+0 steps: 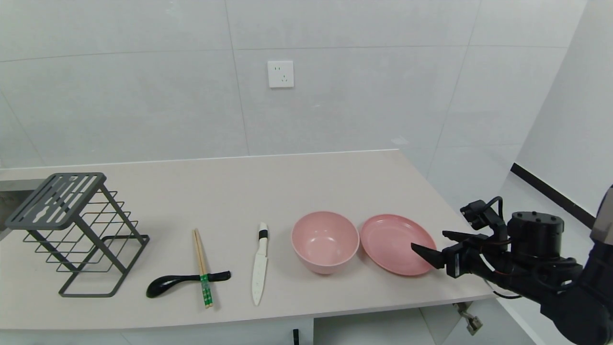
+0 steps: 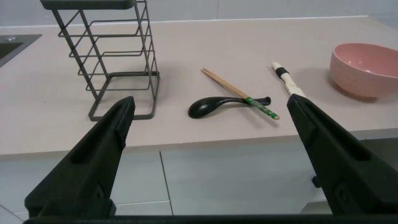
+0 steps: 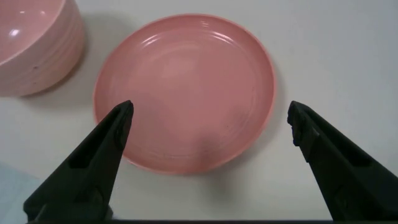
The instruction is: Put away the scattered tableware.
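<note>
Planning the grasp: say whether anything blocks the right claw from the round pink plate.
Nothing visible does. The open right claw hangs at the rim of the round pink plate; the deep pink bowl sits beyond.

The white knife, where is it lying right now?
In the head view the white knife lies near the counter's front edge, between the chopsticks on the robot's left and the pink bowl on its right.

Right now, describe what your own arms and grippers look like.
The right arm is matte black, with a round drum-shaped wrist joint and thin black cables looping to a small bracket above it. The right gripper has two black, wedge-shaped fingers tapering to points. The left gripper has the same black tapered shape.
</note>
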Motion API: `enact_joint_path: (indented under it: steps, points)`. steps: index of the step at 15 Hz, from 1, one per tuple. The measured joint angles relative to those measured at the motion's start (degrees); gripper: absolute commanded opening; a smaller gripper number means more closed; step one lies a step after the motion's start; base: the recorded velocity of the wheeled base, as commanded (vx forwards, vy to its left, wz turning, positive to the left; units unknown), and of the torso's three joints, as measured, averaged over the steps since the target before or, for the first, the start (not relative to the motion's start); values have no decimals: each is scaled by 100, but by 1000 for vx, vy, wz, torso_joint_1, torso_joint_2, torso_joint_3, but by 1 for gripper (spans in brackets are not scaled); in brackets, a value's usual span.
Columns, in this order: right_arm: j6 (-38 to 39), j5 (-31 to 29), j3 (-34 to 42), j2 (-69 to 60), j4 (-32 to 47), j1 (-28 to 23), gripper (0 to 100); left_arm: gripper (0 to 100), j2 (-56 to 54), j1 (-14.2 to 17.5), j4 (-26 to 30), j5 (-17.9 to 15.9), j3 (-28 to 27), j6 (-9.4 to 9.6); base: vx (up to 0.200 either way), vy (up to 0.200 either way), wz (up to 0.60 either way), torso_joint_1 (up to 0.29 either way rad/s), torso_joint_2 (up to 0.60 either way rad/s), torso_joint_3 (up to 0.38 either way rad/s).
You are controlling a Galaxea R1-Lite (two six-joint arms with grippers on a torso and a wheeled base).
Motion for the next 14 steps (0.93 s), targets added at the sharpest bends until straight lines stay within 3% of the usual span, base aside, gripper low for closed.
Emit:
enact_joint_path:
  steps: [6, 14]
  points:
    - [46, -191, -610, 613, -1, -33, 100, 100, 0, 0, 0, 2, 0, -2, 0, 0, 0, 0, 0, 0]
    - [27, -194, -666, 1076, -13, -16, 100, 100, 0, 0, 0, 6, 0, 0, 0, 0, 0, 0, 0, 0]
